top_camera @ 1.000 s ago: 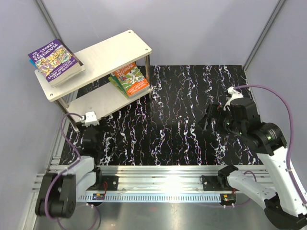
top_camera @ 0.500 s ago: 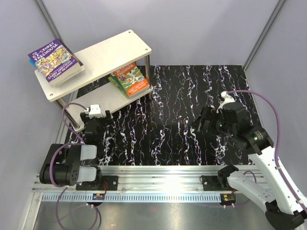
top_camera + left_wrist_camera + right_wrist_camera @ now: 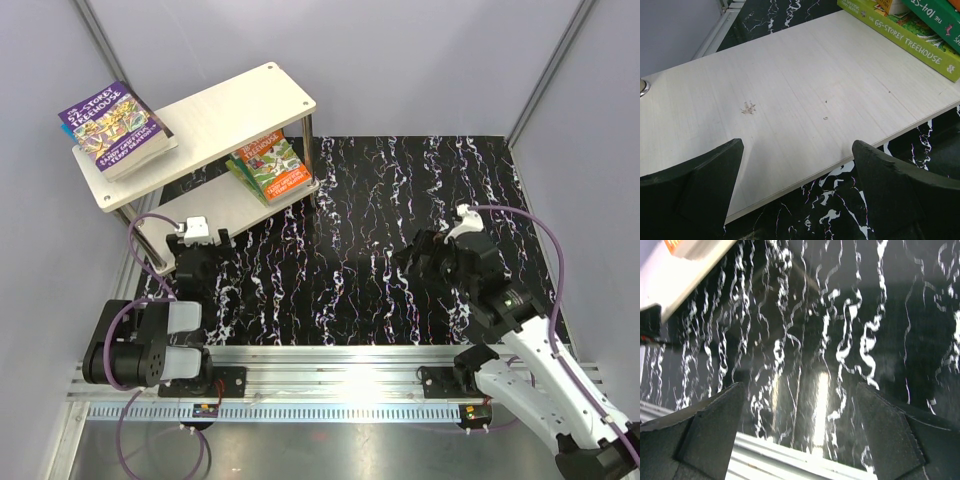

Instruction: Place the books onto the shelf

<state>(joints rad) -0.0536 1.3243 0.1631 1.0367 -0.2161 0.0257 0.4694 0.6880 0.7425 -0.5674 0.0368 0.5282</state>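
Hidden: on the shelf (image 3: pixel 150 235), the green and orange Treehouse stack (image 3: pixel 268 165) lies on the lower board (image 3: pixel 215 215), partly tucked under the top board (image 3: pixel 215 110); how many books it holds cannot be told.
Cut off: the left wrist view catches only the lime "65-Storey Treehouse" (image 3: pixel 905 42) and parts of green and orange books lying on it, at 1 o'clock.
Blurred: the right wrist view is smeared; a pale shelf corner shows at 11 o'clock.
Top stack: purple "52-Storey Treehouse" (image 3: pixel 112 125) crowns a pile at the top board's 9 o'clock end, overhanging it; a blue edge peeks out beneath.
Left claw (image 3: pixel 797 150): wide, empty, at the lower board's near edge; the green stack lies apart at 1 o'clock.
Right claw (image 3: pixel 800 392): wide, empty, over the black marbled surface (image 3: pixel 380 200); the shelf stands well apart at 10 o'clock.
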